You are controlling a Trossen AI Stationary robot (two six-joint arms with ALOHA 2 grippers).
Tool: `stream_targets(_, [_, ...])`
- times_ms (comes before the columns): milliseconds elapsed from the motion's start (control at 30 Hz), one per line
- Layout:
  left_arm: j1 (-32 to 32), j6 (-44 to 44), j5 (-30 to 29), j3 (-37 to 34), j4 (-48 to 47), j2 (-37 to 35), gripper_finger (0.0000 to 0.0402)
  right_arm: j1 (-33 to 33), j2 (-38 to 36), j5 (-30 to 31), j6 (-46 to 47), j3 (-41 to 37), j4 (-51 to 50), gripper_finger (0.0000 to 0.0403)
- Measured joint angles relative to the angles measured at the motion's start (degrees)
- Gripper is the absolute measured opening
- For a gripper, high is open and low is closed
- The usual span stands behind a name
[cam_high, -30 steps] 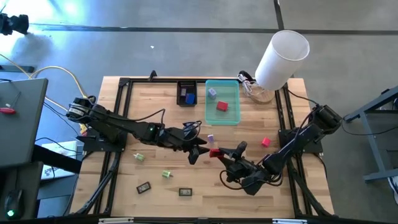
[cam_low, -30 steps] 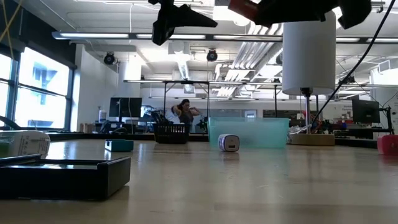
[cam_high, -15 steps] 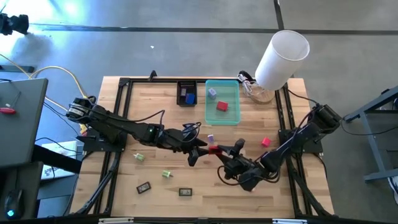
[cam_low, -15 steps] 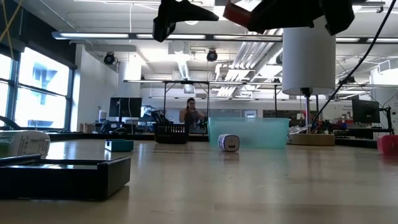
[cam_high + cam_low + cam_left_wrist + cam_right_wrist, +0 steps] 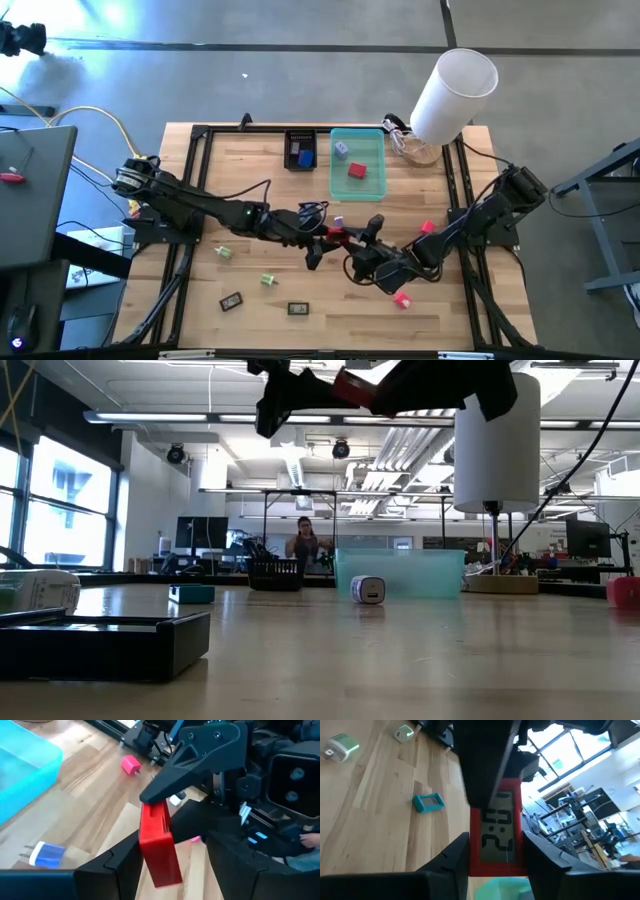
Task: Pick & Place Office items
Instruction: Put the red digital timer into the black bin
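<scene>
Crowding the red clock: left arm fingers.

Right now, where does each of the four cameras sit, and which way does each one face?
High view: overhead, straight down on the table; both arms show.
Low view: table height, looking level into the room; arms overhead.
Left wrist view: on the left arm, its left gripper around the red clock.
Right wrist view: on the right arm, its right gripper holding the same clock.
Shared: both wrist views and the high view show the clock between the two grippers.
</scene>
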Motion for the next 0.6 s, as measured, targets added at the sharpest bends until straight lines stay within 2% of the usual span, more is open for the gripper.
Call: stream_targets(600, [1.97, 2.47, 0.04, 0.04, 0.60, 1.27, 0.0207, -1.68, -0.02, -4.52, -0.85, 0.00, 0.86, 0.0138])
